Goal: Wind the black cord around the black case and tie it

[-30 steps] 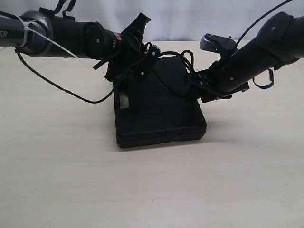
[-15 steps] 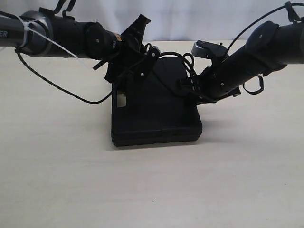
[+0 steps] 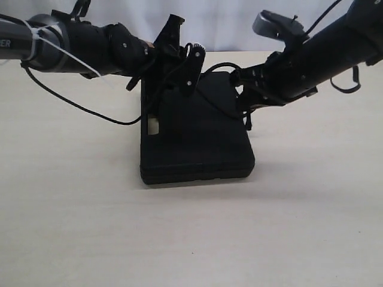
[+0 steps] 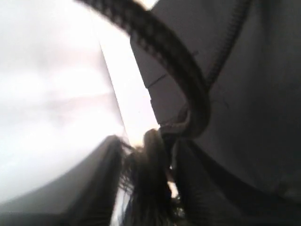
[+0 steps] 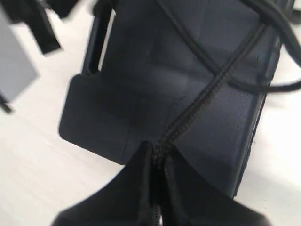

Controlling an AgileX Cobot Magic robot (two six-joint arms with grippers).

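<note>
The black case (image 3: 197,143) lies flat on the table, with its far end under both grippers. The black cord (image 3: 222,64) loops over that far end and crosses the case (image 5: 141,70) lid diagonally. My right gripper (image 3: 244,98) hangs over the case's far right edge. In the right wrist view this gripper (image 5: 159,153) is shut on the black cord (image 5: 207,96), which runs taut from its fingertips. My left gripper (image 3: 179,51) is above the case's far left. In its wrist view the jaws (image 4: 146,141) stand apart, and the cord's frayed tuft (image 4: 148,179) lies between them with light showing on both sides.
A thin black robot cable (image 3: 78,109) sags from the left arm to its gripper, above the light wooden table (image 3: 191,239). A white backdrop (image 3: 221,24) closes the far side. The case has a slot-shaped handle opening (image 5: 96,44) at one end.
My right gripper shut on the cord and lifted up and to the right, pulling it taut. The left gripper's jaws widened around the tuft. The case slid slightly left.
</note>
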